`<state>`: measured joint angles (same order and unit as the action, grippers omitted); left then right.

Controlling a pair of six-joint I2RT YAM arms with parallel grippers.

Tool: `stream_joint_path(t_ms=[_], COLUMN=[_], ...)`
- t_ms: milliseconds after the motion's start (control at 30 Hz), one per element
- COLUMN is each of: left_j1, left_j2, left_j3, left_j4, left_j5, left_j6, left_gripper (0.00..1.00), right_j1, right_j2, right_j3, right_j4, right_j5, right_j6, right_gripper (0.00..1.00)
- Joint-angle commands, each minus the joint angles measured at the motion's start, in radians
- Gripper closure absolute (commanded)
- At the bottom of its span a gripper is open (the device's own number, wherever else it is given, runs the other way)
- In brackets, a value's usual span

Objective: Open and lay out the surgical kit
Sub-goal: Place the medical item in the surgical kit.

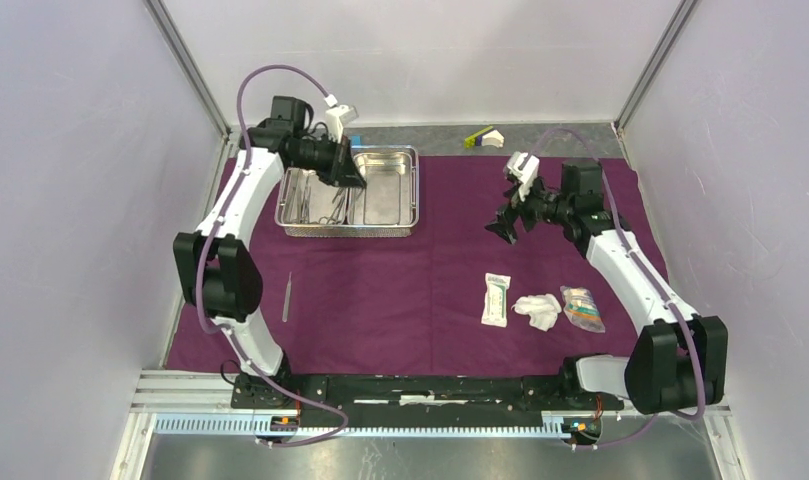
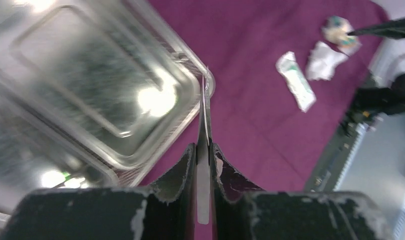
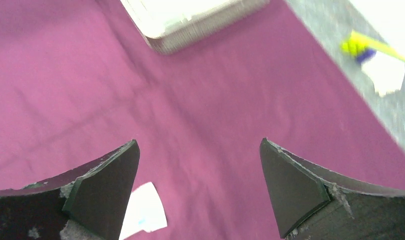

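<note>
Left claw (image 2: 204,150): nearly closed, clamping a slim metal instrument (image 2: 205,120), probably tweezers; blur prevents certainty. The instrument projects straight out beyond the fingertips, its tip over a corner rim of the shiny two-compartment steel tray (image 1: 350,232). Right claw (image 3: 199,185): jaws wide, holding nothing, suspended over the large dark purple cloth (image 1: 430,290), well apart from the tray.

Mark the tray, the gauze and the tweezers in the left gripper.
tray (image 1: 390,190): top view, bare floor of its right compartment.
gauze (image 1: 538,310): top view, its middle.
tweezers (image 2: 204,127): left wrist view, mid-shaft.
</note>
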<state>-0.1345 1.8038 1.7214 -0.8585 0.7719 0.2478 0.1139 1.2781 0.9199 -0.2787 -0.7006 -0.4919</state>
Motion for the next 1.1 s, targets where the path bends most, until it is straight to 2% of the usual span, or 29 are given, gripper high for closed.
stream_joint_path(t_ms=[0,200,400,467,500,633,867,1067], left_j1=[-0.079,-0.191,-0.284,-0.306,-0.315,-0.353,-0.39,-0.402], left_j2=[-0.096,-0.18,-0.216,-0.225,-0.226,-0.24,-0.267,-0.28], left_j3=[-0.11,-0.22,-0.257,-0.265,-0.268,-0.282,-0.335,-0.344], left_j4=[-0.008,-0.01,-0.009,-0.011,-0.01,-0.01,0.05,0.065], left_j5=[0.234,0.26,0.247,0.245,0.242,0.203,0.142,0.114], left_j6=[0.068,0.119,0.154,0.172,0.182,0.212,0.219,0.233], left_gripper=[0.96,0.98,0.98,0.97,0.98,0.98,0.98,0.97], right_j1=[0.076,0.169,0.22,0.226,0.229,0.239,0.252,0.265], right_j2=[0.016,0.046,0.067,0.08,0.084,0.085,0.114,0.158], right_j3=[0.095,0.06,-0.043,-0.062,-0.076,-0.145,-0.178,-0.207], right_j4=[0.17,0.45,0.726,0.775,0.805,1.014,1.076,1.191], right_j5=[-0.219,-0.353,-0.442,-0.472,-0.486,-0.521,-0.538,-0.548], right_j6=[0.166,0.424,0.66,0.694,0.717,0.864,0.912,1.009], right_gripper=[0.03,0.02,0.01,0.01,0.05,0.1,0.27,0.34])
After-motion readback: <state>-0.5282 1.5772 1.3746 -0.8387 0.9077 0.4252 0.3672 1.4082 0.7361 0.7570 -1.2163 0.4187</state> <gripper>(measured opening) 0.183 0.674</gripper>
